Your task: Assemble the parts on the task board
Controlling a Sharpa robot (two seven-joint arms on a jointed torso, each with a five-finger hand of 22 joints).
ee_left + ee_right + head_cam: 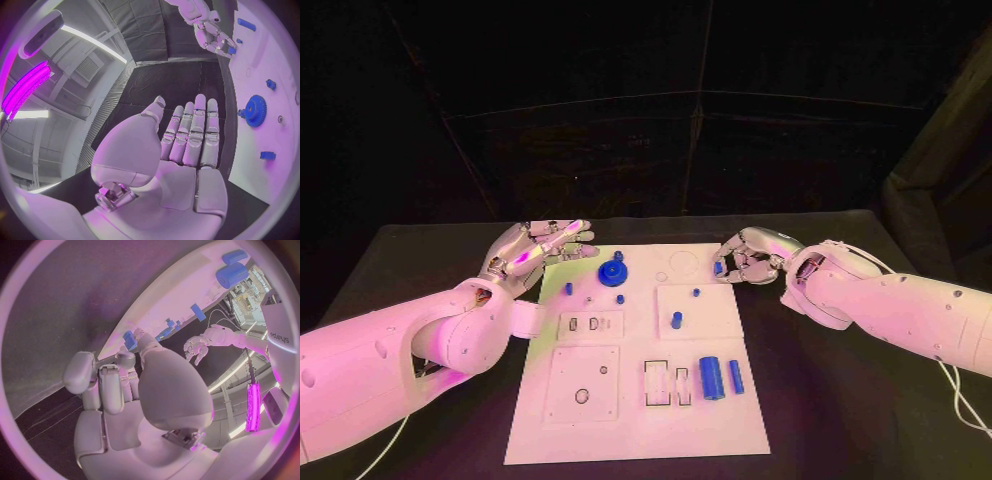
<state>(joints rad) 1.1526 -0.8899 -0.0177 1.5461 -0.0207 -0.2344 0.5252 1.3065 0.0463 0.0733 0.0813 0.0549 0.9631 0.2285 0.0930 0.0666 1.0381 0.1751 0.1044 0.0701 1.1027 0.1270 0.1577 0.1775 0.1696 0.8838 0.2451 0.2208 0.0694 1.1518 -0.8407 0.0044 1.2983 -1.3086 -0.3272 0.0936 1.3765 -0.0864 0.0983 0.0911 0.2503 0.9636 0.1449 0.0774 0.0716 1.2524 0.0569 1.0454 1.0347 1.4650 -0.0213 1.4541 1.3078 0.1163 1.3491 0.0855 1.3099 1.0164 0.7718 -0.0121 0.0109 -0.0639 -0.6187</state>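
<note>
A black desk (430, 250) stands in a dark room, with the white task board (639, 425) lying lengthwise along its middle.

On the board, a blue gear (613, 273) sits toward 12 o'clock, with a small blue peg (568, 288) just at its 8 o'clock and another small peg (620, 298) just below it. Nearer the middle, a blue peg (676, 320) stands on a raised square plate. Toward 4 o'clock of the board's middle lie a thick blue cylinder (710, 378) and, just beside it, a thin blue rod (736, 376), side by side and parallel.

The left hand (535, 248) hovers at the board's far left corner, around 10 o'clock from the gear, its fingers (195, 132) stretched out straight, close together and holding nothing; in the left wrist view the palm faces the camera with the gear to the right of the fingers.

The right hand (750, 256) is at the board's far right edge, about 3 o'clock from the gear. Its fingers are curled in, pinching a small blue part (130, 340) at their tips.
</note>
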